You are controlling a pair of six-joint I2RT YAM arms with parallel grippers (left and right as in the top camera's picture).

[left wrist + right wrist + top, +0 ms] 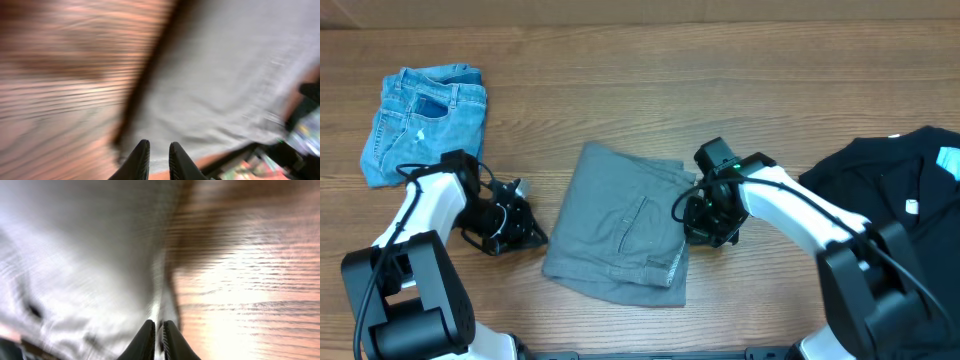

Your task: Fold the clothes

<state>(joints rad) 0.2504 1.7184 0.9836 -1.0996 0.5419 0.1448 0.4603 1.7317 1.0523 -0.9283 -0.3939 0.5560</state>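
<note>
1. Fingers (141,161) of the left gripper (159,159) are black, smooth and tapered. They are drawn close, with a slim gap and nothing seen in it. This wrist view is smeared by blur.
2. The right gripper (157,332) has matching black tips closed to a sliver. The edge of the grey shorts (75,245) runs up to them, and blur hides whether any cloth is caught.
3. From overhead, the left gripper lies low over the table (650,90), just beside the lower left edge of the grey shorts. The right gripper sits at their right edge.
4. The grey shorts lie mid-table between the two arms, folded into a rough rectangle. The cloth is matte grey-khaki cotton, lightly creased. A slit pocket seam runs across the top face, and a stitched band lies along the lower right corner.
5. The denim shorts (425,120) are folded at the far left, well apart from the grey pair. They are light blue with faded patches and a stitched back pocket.
6. The top (880,175) is black and soft, spread at the right edge. It carries two small pale tags, too small to read.
7. The table is brown with a streaked wood grain.
</note>
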